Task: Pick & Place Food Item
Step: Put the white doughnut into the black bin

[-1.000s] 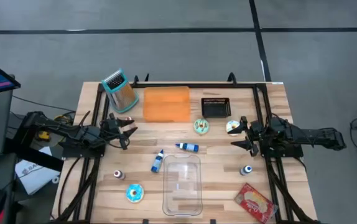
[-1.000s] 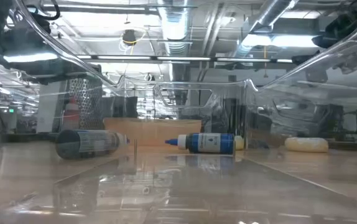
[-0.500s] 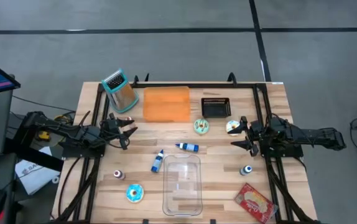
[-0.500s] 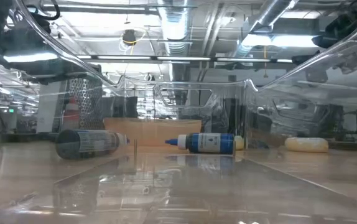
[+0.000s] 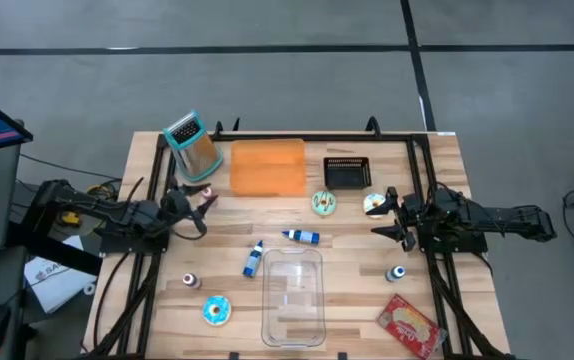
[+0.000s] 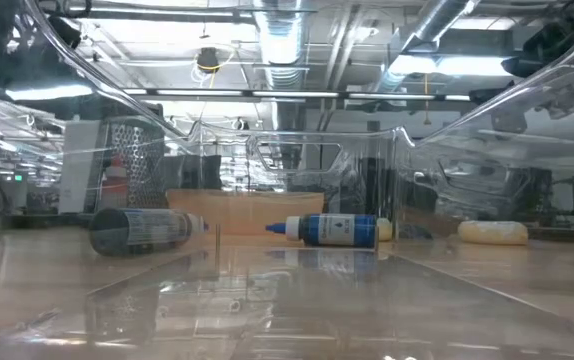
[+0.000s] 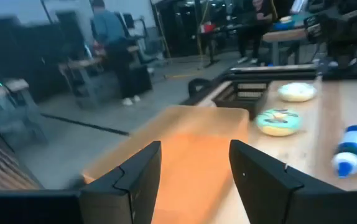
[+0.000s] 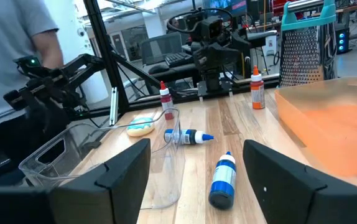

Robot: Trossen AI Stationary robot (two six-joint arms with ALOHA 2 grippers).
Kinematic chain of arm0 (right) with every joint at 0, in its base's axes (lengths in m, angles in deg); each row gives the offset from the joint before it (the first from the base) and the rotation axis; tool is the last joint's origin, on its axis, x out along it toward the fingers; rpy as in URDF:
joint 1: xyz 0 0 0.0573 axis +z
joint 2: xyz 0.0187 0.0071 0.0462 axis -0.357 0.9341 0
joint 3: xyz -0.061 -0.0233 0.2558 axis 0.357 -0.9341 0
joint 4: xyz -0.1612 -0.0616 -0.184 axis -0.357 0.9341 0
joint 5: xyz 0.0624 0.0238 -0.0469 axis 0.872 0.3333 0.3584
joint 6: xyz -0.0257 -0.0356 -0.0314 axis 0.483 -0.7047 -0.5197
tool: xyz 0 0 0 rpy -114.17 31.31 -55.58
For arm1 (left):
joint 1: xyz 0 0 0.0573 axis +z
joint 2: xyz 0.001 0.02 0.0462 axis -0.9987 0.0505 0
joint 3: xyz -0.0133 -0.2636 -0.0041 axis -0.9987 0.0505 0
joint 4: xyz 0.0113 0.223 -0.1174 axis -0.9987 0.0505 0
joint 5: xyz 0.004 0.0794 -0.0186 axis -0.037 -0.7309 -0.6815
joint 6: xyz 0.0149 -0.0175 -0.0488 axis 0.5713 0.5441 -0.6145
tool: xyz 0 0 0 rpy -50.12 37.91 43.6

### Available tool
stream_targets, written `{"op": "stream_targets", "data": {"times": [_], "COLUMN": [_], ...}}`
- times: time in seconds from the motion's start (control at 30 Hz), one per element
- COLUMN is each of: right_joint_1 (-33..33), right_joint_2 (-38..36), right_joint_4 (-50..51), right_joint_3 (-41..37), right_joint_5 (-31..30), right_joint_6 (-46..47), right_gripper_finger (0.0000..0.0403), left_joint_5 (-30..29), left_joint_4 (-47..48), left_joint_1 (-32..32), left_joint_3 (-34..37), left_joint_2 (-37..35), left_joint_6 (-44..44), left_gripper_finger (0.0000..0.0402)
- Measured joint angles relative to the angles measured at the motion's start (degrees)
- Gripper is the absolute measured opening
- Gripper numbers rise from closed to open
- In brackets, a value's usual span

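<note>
1. The left gripper [image 5: 203,203] sits at the left-centre of the high view, its two dark fingers spread apart with nothing between them. In its wrist view they frame the flat orange plastic tray [image 7: 191,140], which suggests it is held level, looking across the table, rather than reaching for anything.

2. The right gripper [image 5: 391,218] mirrors it at right-centre, its jaws likewise wide apart and empty. It points level toward the middle of the table, a waiting pose by the look of it.

3. The likely food items are three doughnuts. A green-iced doughnut [image 5: 324,203] and a pale-glazed doughnut [image 5: 374,204] lie just above centre-right, the pale one just beside the right gripper. A blue-iced doughnut [image 5: 217,310] lies at the lower left. None is touched.

4. The clear rectangular plastic bin [image 5: 292,296] stands at lower centre, between the arms. I judge it the probable drop-off, set where either arm can reach.

5. Clutter surrounds it:
   - two blue-and-white squeeze bottles, one [image 5: 254,259] just left of the bin's upper corner, the other [image 5: 302,236] above it;
   - a teal-framed metal box grater [image 5: 193,146] at upper left;
   - a small black ribbed tray [image 5: 347,172] right of the orange tray;
   - a red snack packet [image 5: 410,324] at lower right.

6. Three small dropper bottles stand upright, two [image 5: 191,281] at left, one [image 5: 396,272] at right.
</note>
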Motion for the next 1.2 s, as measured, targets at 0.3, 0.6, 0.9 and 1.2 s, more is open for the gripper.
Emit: {"op": "stream_targets", "data": {"times": [0.3,0.6,0.9,1.2], "right_joint_1": [0.01,0.01,-0.44,-2.88], "right_joint_2": [0.01,0.0,0.02,0.04], "right_joint_4": [0.0,-0.01,0.17,0.49], "right_joint_3": [-0.01,0.0,0.0,0.0], "right_joint_5": [0.0,0.0,-2.31,-13.57], "right_joint_6": [0.0,0.0,-10.67,-12.05], "right_gripper_finger": [0.0249,0.0249,0.0249,0.0249], "left_joint_5": [-0.41,-0.39,1.7,0.93], "left_joint_4": [-0.05,0.02,-3.25,-18.57], "left_joint_1": [-0.02,-0.02,-0.04,-0.02], "left_joint_3": [0.0,0.0,0.0,0.0], "left_joint_2": [0.01,0.16,0.16,0.51], "left_joint_6": [4.27,6.52,14.46,-24.64], "left_gripper_finger": [0.0186,0.0186,0.0186,0.0186]}}
